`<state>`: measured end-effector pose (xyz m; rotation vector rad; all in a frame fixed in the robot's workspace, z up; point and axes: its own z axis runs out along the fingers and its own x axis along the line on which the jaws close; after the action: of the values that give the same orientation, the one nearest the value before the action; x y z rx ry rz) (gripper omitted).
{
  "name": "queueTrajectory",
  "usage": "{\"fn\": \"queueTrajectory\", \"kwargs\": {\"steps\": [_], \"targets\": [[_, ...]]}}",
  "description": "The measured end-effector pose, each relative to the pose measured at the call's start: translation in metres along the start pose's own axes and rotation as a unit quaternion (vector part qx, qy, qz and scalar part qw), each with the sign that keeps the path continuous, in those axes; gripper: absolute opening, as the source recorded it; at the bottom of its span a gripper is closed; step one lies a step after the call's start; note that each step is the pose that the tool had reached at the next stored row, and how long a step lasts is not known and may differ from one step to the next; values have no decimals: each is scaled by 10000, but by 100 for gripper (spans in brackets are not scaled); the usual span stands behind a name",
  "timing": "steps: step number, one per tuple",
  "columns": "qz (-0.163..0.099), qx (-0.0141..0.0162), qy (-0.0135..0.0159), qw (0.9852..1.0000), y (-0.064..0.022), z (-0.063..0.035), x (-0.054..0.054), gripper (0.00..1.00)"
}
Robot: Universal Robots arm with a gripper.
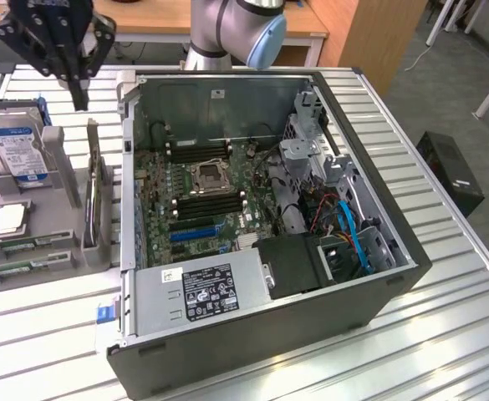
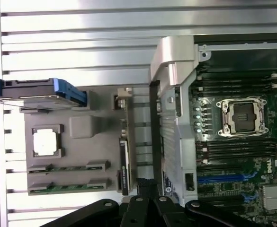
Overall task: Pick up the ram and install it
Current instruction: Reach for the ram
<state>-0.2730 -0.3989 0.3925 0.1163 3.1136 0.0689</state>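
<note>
Hand point(image 1: 78, 102) clenched, grasping nothing, raised above the desk point(image 1: 445, 334). Nearest below it: the grey tray point(image 2: 81, 125), beside the open computer case point(image 1: 311, 334). Farther from the hand, the ram point(image 2: 66, 167) stands on edge in the tray, untouched, with a second stick point(image 2: 66, 186) alongside.
</note>
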Motion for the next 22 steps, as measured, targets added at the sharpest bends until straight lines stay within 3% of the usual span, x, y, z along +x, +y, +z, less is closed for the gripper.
{"fn": "queueTrajectory", "kwargs": {"steps": [22], "targets": [[1,0,4,10000,-71,-11,946,11]]}}
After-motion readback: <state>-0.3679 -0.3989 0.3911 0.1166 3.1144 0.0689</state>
